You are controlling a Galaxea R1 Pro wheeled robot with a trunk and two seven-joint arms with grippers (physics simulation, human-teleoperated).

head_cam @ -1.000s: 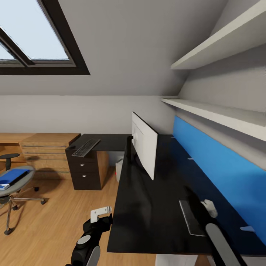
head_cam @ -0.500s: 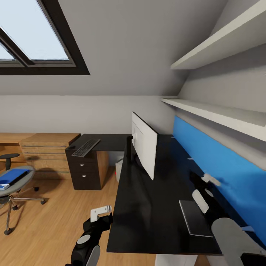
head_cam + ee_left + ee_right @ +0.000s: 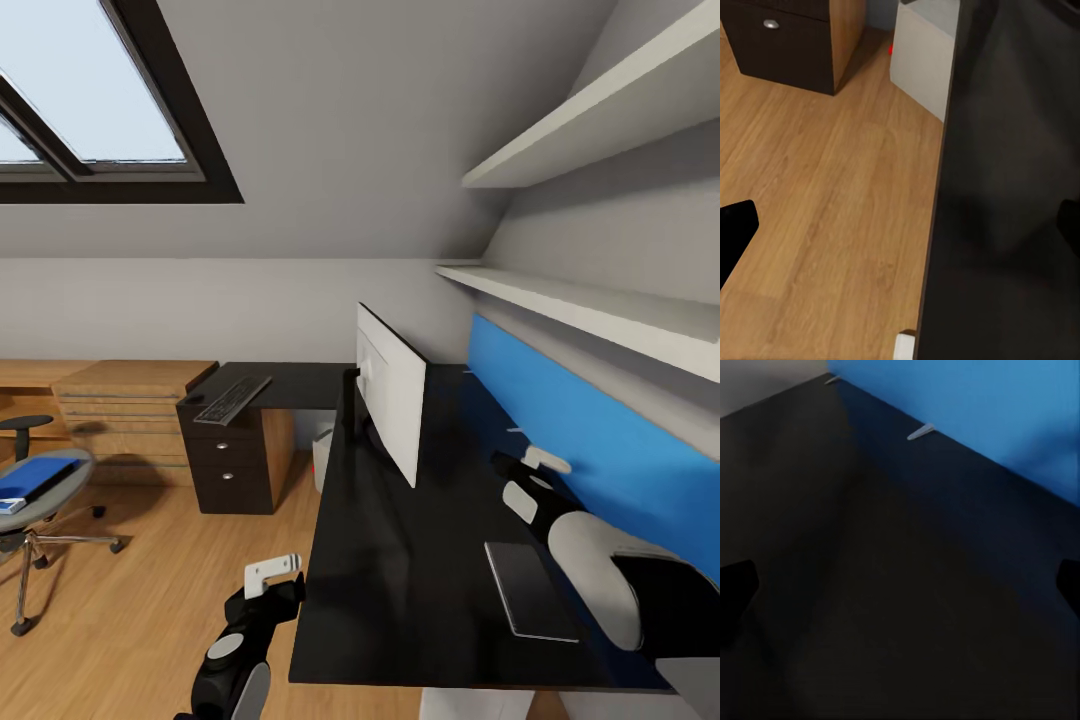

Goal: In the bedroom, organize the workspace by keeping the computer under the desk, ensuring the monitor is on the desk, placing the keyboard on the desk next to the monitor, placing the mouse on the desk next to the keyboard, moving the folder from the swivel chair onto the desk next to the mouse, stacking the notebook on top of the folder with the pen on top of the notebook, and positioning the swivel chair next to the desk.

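The white monitor (image 3: pixel 390 400) stands on the black desk (image 3: pixel 400 560), back side toward me. The keyboard (image 3: pixel 232 399) lies on the desk's far wing, a small dark thing beside it, maybe the mouse (image 3: pixel 193 399). The white computer (image 3: pixel 322 458) sits on the floor under the desk. At far left the swivel chair (image 3: pixel 35 510) carries the blue folder (image 3: pixel 38 476). A flat grey slab (image 3: pixel 530 590) lies near the desk's front edge. My right gripper (image 3: pixel 533 480) hovers open over the desk by the blue panel. My left gripper (image 3: pixel 272 578) hangs open beside the desk's edge (image 3: pixel 937 225), above the floor.
A blue back panel (image 3: pixel 600 460) runs along the desk, with white shelves (image 3: pixel 590 305) above it. A dark drawer unit (image 3: pixel 232 465) stands under the far wing, and a wooden dresser (image 3: pixel 125 410) sits against the wall. Open wood floor (image 3: pixel 150 600) lies between chair and desk.
My right arm has risen from beside the grey slab and swung farther along the desk toward the blue panel. The left arm and the view have stayed put.
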